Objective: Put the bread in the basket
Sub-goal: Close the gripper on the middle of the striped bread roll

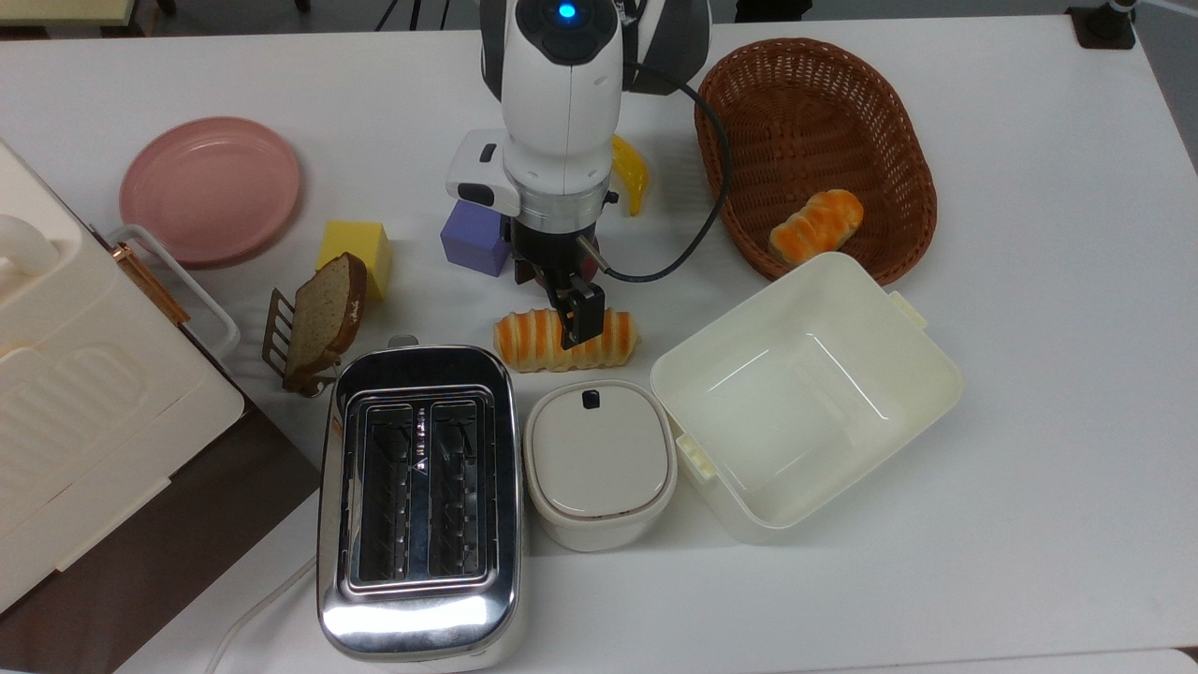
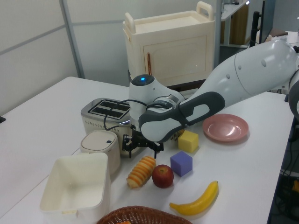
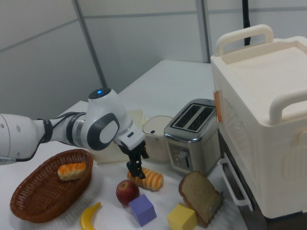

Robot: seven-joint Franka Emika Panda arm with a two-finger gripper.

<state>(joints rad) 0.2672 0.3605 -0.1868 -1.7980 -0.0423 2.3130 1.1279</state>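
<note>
**Black gripper over striped bread**

Black gripper [image 1: 580, 323] low over the ridged orange-and-cream bread [image 1: 567, 339], fingers apart, astride its middle. Loaf flat on the smooth white desk [image 1: 1029, 374], between red apple [image 2: 162, 176] and rounded lidded pot [image 1: 599, 463]. Woven reddish wicker basket [image 1: 805, 103] well apart, holding a stubby striped roll [image 1: 816, 226]. Glossy cream tub [image 1: 805, 398] beside.
</note>
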